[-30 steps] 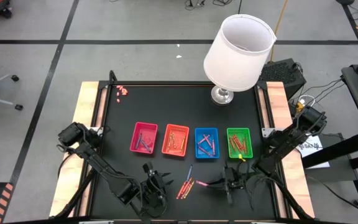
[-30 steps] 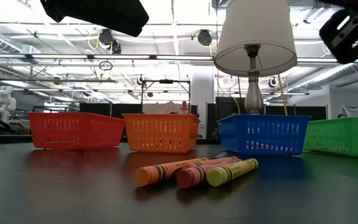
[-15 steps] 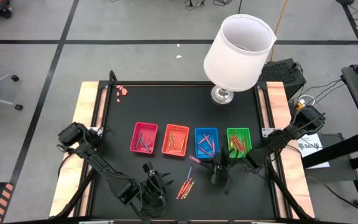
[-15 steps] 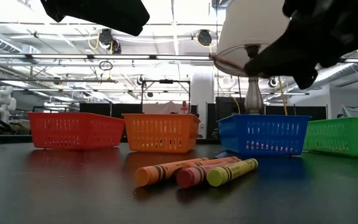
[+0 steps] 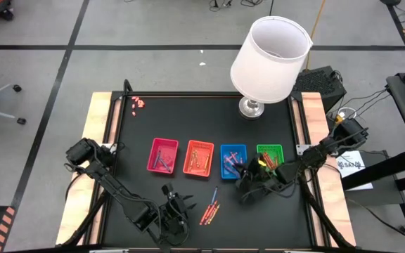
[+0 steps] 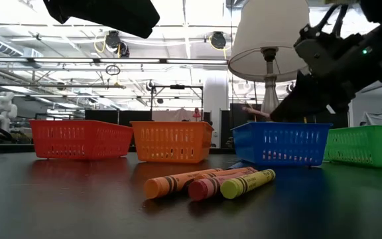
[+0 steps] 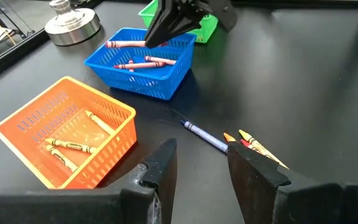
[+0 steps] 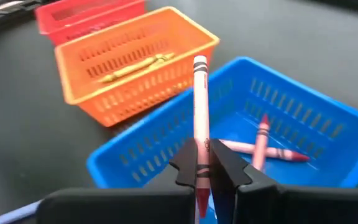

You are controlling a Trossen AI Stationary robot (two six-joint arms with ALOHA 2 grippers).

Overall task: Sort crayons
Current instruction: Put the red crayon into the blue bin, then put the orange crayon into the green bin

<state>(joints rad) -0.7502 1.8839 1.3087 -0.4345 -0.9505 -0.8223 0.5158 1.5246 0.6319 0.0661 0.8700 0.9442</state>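
My right jaws (image 8: 199, 163) pinch a pink crayon (image 8: 199, 106) over the blue tray (image 8: 303, 124), about to drop it in. Left jaws (image 7: 201, 165) hang spread near the loose crayons (image 5: 210, 209) on the bench (image 5: 188, 112). All four trays hold some already; I count roughly four left.

From overhead the crayons (image 5: 210, 210) in the lower middle are small, but the blue one can be told from the reddish-orange ones. At table level the right gripper's (image 6: 280, 109) tips are hidden behind the blue tray (image 6: 280, 143), and the green tray (image 6: 367, 145) is cut off at the right edge.
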